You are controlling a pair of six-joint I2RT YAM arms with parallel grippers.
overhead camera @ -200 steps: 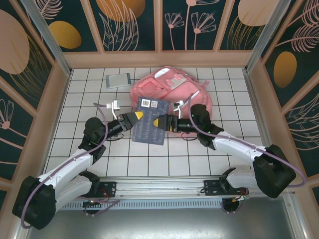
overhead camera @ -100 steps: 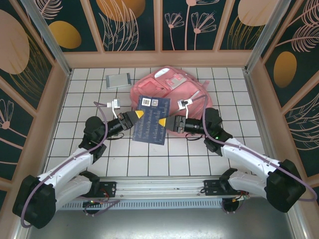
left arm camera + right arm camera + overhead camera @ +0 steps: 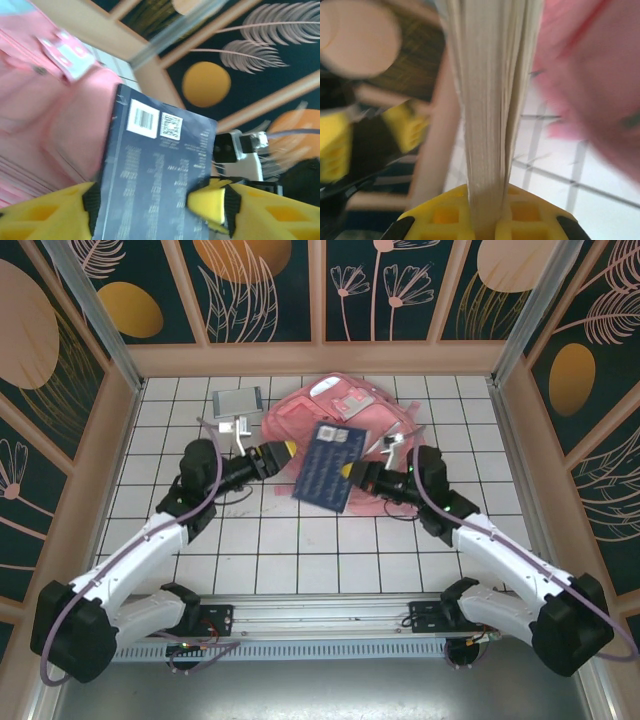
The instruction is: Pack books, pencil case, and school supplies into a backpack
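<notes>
Your right gripper (image 3: 352, 472) has its jaws clamped on one edge of the navy book (image 3: 328, 466). Your left gripper (image 3: 284, 452) has its jaws spread wide and grips nothing. The backpack (image 3: 345, 405) lies just beyond both sets of jaws. The navy book hangs tilted between them, its free edge just ahead of the left jaws. The grey book (image 3: 237, 401) lies flat beyond the left jaws.
</notes>
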